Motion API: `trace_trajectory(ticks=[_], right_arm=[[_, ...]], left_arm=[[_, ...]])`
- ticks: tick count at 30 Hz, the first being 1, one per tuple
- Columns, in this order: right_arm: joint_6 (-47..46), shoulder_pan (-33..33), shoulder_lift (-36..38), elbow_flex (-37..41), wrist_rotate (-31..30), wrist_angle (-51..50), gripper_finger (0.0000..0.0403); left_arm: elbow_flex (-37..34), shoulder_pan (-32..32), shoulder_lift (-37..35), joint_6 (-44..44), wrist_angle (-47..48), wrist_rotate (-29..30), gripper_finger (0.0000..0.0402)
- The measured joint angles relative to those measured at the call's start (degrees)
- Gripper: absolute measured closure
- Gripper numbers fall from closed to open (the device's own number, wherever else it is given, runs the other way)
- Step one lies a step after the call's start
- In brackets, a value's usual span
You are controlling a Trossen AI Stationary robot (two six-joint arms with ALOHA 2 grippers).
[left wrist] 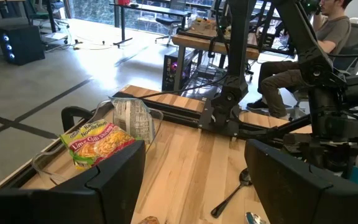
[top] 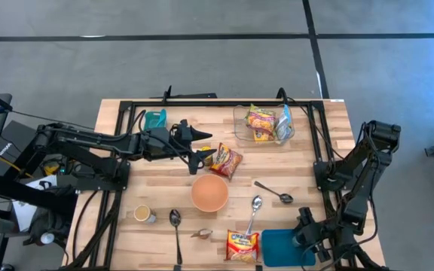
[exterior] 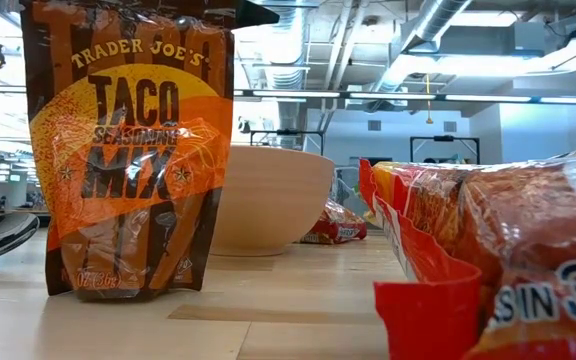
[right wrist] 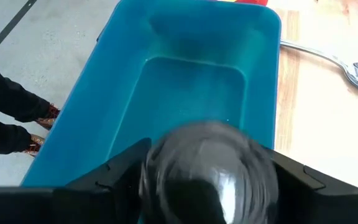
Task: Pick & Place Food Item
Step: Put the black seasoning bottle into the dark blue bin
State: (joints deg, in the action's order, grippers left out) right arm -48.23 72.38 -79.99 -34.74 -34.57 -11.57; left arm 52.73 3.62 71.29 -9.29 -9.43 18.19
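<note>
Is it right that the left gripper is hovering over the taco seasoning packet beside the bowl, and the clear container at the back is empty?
Not quite: the clear container isn't empty; the high view shows noodle packets inside. The left gripper does hover by the taco seasoning packet beside the bowl.

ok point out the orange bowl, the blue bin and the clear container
orange bowl (top: 209, 193): high view, inner bottom
blue bin (right wrist: 191, 93): right wrist view, inside floor
clear container (top: 239, 128): high view, bare left rim

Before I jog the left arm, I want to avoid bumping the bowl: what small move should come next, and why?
Probably ease the left gripper down onto the orange snack packet. Its fingers stand open high above the packet's edge, holding nothing, and the bowl sits just beside, so a straight descent looks safest. The right gripper waits over the blue tray.
</note>
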Motion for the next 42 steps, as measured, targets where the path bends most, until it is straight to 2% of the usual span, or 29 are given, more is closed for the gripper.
trace_trajectory(ticks=[42], right_arm=[[0.7, 0.0, 0.2, -1.09, -0.21, 2.95, 0.0153]], left_arm=[[0.0, 0.01, 0.0, 0.0, 0.01, 0.0, 0.0131]])
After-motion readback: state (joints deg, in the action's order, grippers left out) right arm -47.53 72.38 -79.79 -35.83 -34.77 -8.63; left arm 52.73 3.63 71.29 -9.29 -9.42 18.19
